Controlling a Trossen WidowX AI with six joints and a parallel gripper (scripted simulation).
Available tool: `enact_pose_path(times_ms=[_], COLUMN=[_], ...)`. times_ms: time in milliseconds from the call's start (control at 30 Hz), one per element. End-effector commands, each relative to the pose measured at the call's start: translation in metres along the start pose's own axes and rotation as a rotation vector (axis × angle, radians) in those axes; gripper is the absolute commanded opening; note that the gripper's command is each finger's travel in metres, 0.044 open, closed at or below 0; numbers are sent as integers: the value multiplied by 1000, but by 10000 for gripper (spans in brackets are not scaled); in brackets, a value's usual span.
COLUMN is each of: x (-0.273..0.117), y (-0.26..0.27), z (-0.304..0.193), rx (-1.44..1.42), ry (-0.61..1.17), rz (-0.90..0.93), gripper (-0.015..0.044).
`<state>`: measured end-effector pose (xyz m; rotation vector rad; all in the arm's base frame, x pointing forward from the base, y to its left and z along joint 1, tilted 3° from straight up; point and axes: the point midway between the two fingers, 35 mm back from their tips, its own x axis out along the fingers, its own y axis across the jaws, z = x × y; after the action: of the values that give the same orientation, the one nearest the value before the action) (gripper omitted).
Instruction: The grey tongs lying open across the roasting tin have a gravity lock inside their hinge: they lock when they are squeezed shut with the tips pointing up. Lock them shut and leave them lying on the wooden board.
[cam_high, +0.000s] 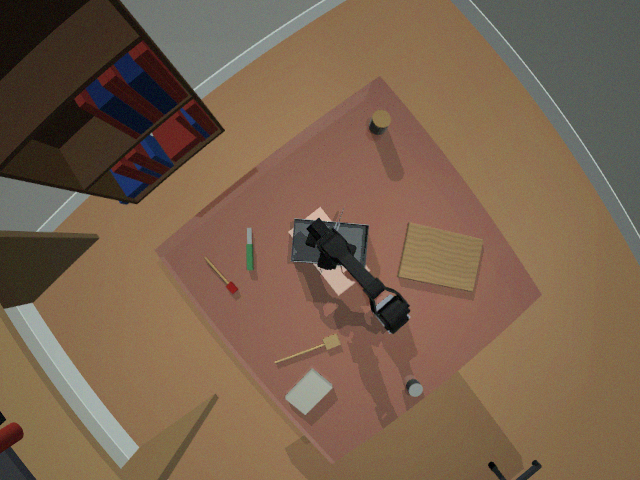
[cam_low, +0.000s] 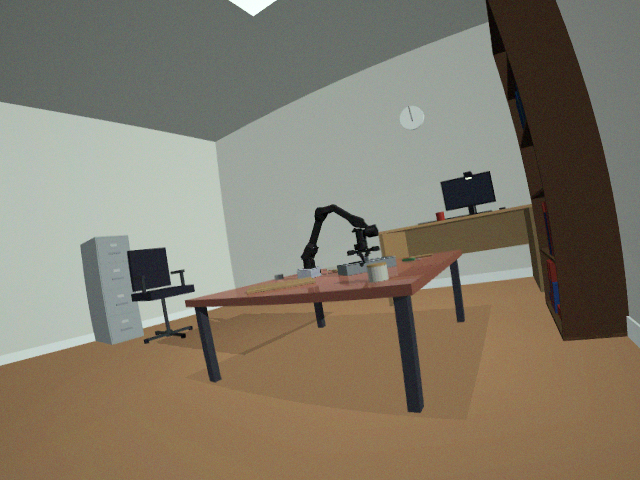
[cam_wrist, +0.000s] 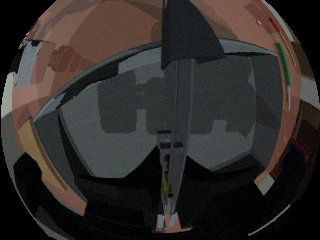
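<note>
The grey tongs (cam_high: 338, 219) (cam_wrist: 184, 100) lie lengthwise across the roasting tin (cam_high: 367, 240) (cam_low: 350, 269) (cam_wrist: 271, 100), with their broad dark hinge end at the top of the wrist view and their tips at the bottom, over the tin's near edge. Their two arms are pressed close together. My gripper (cam_low: 363, 263) (cam_wrist: 164, 146) points down over the tin and is shut on the tongs' arms. In the top view the arm hides the fingers and most of the tongs. Whether the lock holds cannot be seen. The wooden board (cam_high: 439, 256) (cam_low: 281, 285) (cam_wrist: 42, 152) lies flat beside the tin, with nothing on it.
A pale pink sheet (cam_high: 339, 283) lies under the tin. A green-handled knife (cam_high: 249, 256) and a red-headed brush (cam_high: 231, 287) lie left of it. A cork-topped jar (cam_high: 381, 120) (cam_low: 377, 272), a wooden brush (cam_high: 331, 342), a pale box (cam_high: 308, 391) and a grey cylinder (cam_high: 414, 388) stand or lie farther out.
</note>
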<state>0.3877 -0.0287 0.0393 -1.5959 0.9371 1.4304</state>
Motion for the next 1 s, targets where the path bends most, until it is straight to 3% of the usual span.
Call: enact_pose_path(times_ms=[0, 200, 467, 967], x=[-1, -15, -126, -126], y=[0, -3, -1, 4], z=[0, -2, -1, -7], rx=[0, 0, 2, 11], ry=[1, 1, -4, -2], rz=[-2, -3, -2, 4], gripper=[-150, -150, -150, -150])
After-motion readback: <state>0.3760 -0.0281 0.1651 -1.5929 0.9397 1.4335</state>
